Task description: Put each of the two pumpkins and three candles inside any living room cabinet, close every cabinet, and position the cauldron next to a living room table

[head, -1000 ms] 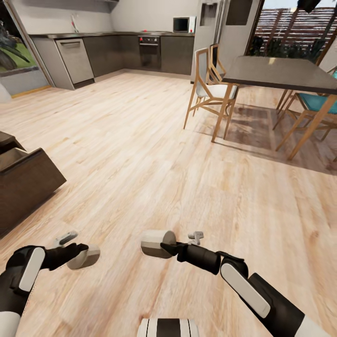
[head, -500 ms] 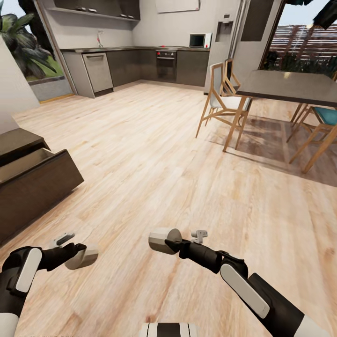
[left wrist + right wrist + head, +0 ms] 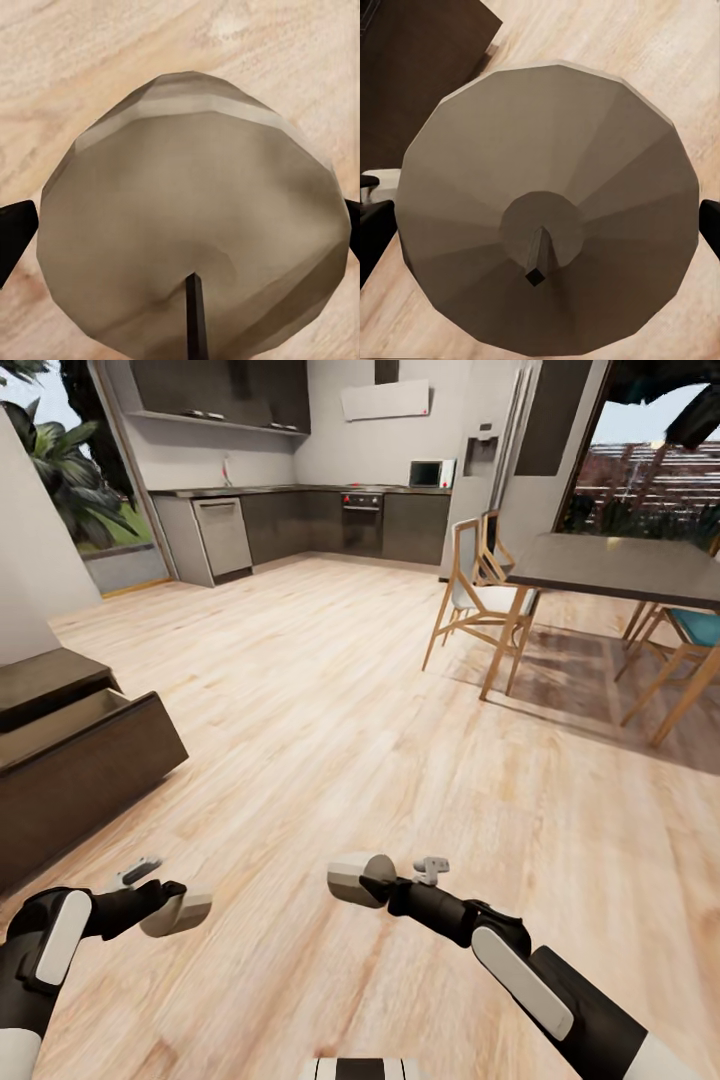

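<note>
I see one wooden floor (image 3: 330, 690) running from my position to one grey kitchen run (image 3: 300, 520) at the far wall. One dark dining table (image 3: 620, 565) stands to my right, with three chairs in view: two wooden ones (image 3: 480, 600) on its near side and one with a teal seat (image 3: 690, 635) at the frame edge. One dark-brown cabinet (image 3: 70, 780) sits at my left; its one visible drawer (image 3: 60, 725) is pulled open, pale interior exposed.

I count two candles, one per arm. The left gripper (image 3: 170, 900) has its jaws closed on the left candle (image 3: 180, 910), held low over the floor near the cabinet. In the left wrist view this candle (image 3: 191, 225) sits between the two dark fingers (image 3: 15, 236), wick end toward the camera. The right gripper (image 3: 372, 882) has its jaws clamped on the right candle (image 3: 355, 878), held over the floor ahead of my base. In the right wrist view that candle (image 3: 547, 225) faces the camera wick-first, with the cabinet (image 3: 412, 67) beyond it.
</note>
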`<state>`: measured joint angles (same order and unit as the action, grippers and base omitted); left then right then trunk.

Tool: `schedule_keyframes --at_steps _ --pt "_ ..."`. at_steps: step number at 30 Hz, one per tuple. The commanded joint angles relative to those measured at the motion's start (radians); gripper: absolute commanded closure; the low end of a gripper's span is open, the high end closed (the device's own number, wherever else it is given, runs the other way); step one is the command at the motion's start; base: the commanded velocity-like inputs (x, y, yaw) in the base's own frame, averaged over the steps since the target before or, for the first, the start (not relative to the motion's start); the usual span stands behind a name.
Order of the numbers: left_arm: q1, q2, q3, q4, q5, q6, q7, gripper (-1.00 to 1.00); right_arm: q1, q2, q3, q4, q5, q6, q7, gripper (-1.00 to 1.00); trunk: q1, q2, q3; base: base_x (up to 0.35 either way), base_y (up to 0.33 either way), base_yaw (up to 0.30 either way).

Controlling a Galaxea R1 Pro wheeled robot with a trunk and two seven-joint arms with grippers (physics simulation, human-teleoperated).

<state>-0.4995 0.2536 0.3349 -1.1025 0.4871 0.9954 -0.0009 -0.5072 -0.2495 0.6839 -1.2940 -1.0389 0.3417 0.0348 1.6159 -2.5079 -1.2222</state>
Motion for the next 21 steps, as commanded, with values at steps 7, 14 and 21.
schedule_keyframes --at_steps 7,14,21 --pt "-0.001 -0.004 0.002 -0.008 0.001 0.005 -0.001 1.0 -0.001 -0.001 0.004 0.002 0.023 0.003 -0.001 1.0 0.0 0.0 -0.001 0.0 0.0 0.257" --pt "-0.001 -0.006 0.003 -0.01 -0.001 0.003 -0.001 1.0 -0.001 -0.001 0.005 0.005 0.023 0.003 -0.002 1.0 0.0 0.0 -0.004 0.024 0.0 0.271" --pt "0.001 -0.01 0.001 -0.011 -0.006 0.003 0.001 1.0 -0.001 -0.001 0.005 0.019 0.035 0.002 -0.003 1.0 0.0 0.0 -0.009 0.103 0.0 0.258"
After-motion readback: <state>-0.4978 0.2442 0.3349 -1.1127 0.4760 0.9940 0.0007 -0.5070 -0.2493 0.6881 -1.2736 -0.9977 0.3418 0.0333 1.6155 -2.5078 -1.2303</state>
